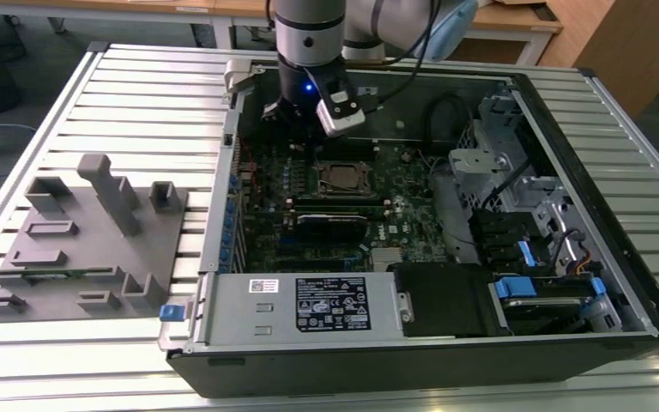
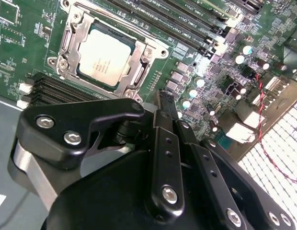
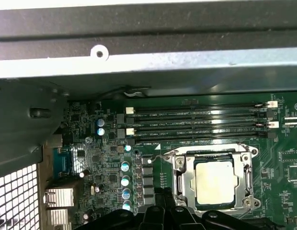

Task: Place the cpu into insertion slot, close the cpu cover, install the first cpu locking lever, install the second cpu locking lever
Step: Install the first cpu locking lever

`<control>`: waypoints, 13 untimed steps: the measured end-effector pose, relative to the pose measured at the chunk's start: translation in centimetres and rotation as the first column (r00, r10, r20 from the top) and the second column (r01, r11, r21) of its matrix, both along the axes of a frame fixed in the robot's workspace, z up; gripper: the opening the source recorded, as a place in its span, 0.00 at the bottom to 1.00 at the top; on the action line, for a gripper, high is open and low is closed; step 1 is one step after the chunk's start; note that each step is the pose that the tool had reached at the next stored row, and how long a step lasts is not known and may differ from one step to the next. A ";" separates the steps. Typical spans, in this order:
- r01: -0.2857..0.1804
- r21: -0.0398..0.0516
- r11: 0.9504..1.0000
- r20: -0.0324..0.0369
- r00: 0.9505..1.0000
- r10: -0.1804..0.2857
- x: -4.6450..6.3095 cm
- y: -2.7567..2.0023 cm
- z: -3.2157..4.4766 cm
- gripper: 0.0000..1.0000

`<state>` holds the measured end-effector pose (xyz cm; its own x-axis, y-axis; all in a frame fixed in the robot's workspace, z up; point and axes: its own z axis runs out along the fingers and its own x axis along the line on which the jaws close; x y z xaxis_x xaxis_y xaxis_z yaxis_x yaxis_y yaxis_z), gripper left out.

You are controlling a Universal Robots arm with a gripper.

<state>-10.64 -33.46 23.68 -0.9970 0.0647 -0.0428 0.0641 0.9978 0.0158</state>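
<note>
The cpu (image 2: pixel 105 55) lies flat in its socket on the green motherboard, its dull silver top showing through the window of the cpu cover (image 2: pixel 140 72). The cover lies down over it as a silver frame. The first wrist view gives the same: cpu (image 3: pixel 214 182) inside the cover (image 3: pixel 180 178). A thin wire lever (image 3: pixel 158 156) sticks out at one socket corner. My gripper (image 2: pixel 164 98) hangs just off the socket's edge, fingers drawn together with nothing between them. In the exterior view the gripper (image 1: pixel 306 146) sits above the board just behind the socket (image 1: pixel 345 178).
Black memory slots (image 3: pixel 196 122) run beside the socket. The case's metal wall (image 3: pixel 139 62) stands close behind them. A power supply (image 1: pixel 301 305) and drive bays (image 1: pixel 535 257) fill the near and right parts of the case. A grey fixture tray (image 1: pixel 83 240) rests on the slatted table.
</note>
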 end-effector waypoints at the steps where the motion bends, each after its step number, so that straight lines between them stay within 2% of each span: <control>1: 0.000 0.000 1.000 0.000 1.000 0.000 0.0 0.00 0.12 0.10; 7: 0.000 0.002 1.000 0.000 1.000 0.000 0.0 0.00 0.83 0.10; 13: 0.000 0.002 1.000 0.000 1.000 0.000 -0.3 0.00 0.82 0.10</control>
<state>-10.90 -33.46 24.50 -0.9970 0.0648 -0.0429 0.0641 0.9978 0.0176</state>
